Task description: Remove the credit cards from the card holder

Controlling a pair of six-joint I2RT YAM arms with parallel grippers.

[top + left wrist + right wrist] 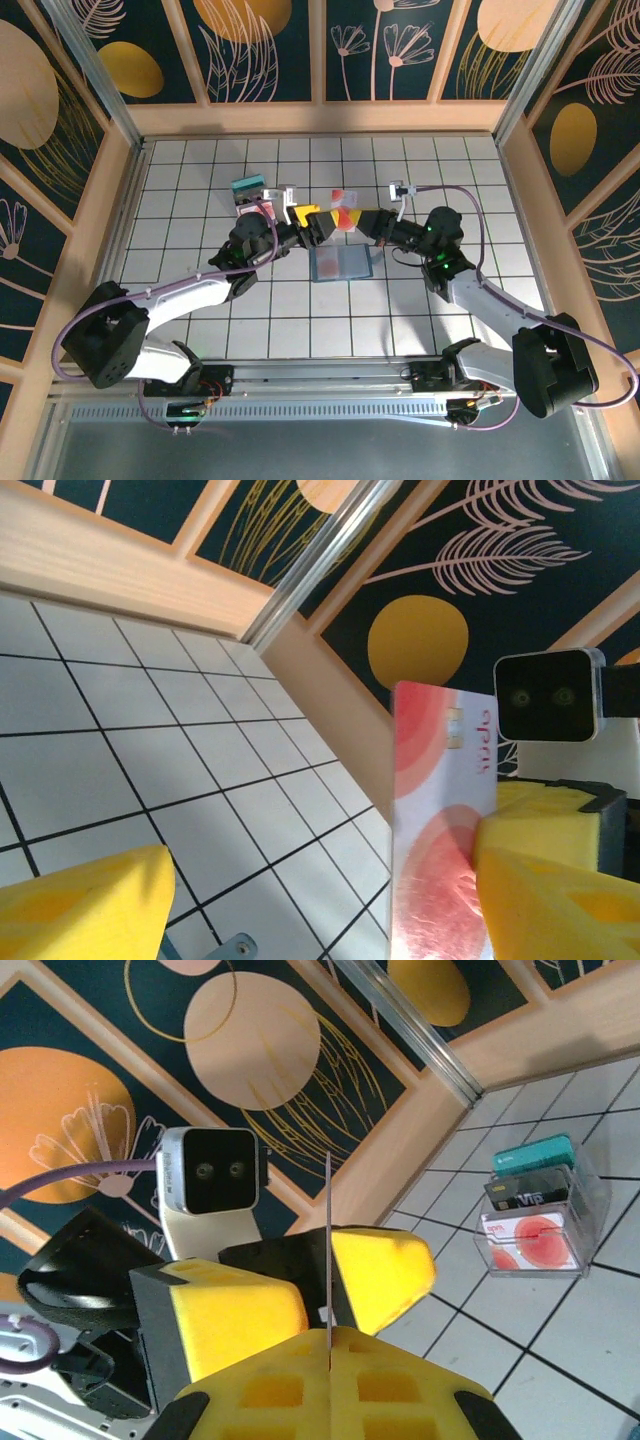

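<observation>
The red-pink credit card [345,215] is held above the slate-blue card holder [340,263] at mid-table, pinched along one long edge by the right gripper [372,222], its other long edge reaching between the spread fingers of the left gripper [310,222], close against one pad.

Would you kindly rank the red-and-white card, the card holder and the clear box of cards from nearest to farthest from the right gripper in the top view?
1. Red-and-white card: clamped in the right gripper, at its left.
2. Card holder: lying flat, lower in the picture, slightly left.
3. Clear box of cards: far left, higher in the picture.
</observation>
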